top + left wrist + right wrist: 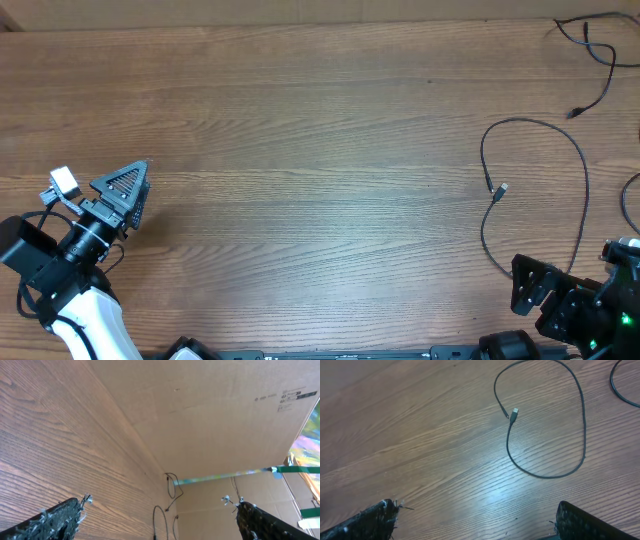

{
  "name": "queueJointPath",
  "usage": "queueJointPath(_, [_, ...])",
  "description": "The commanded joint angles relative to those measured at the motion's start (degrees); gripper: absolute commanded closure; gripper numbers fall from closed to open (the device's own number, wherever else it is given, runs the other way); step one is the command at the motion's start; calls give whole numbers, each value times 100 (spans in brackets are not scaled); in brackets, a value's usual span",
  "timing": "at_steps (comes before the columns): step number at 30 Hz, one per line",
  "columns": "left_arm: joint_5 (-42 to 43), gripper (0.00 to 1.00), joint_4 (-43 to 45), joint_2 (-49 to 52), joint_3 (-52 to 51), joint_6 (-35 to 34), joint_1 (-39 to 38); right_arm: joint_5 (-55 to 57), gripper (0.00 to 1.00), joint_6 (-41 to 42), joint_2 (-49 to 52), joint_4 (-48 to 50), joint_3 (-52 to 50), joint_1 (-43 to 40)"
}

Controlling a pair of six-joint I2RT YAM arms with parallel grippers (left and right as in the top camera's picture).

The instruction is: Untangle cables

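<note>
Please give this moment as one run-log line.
left gripper: open, empty | right gripper: open, empty | looped cable: flat on table | second cable: far right corner, separate

Bright, even light, a pale sheen on the tabletop (480, 497) low in the right wrist view, the left wrist view's right edge blurred.

Only print I can see is on the cardboard wall (215, 425) in the left wrist view: a small printed block (287, 400) near the upper right, a few lines of dark marks. It's too small and blurred for me to read any word or number. The overhead and right wrist views give me nothing legible.
</note>
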Motion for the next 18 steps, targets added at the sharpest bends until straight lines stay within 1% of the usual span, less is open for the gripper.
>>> queueJointPath(1, [85,0,9,-28,94,131,20,-22,0,2,-35,4,-28,39])
queueJointPath(12, [85,0,9,-28,94,131,20,-22,0,0,-79,90,-251,39])
queueJointPath(14, [85,0,9,-28,94,131,20,-22,0,0,-138,468,-367,39])
queueJointPath(18, [85,1,9,-28,94,131,20,-22,0,0,-376,2013,-743,39])
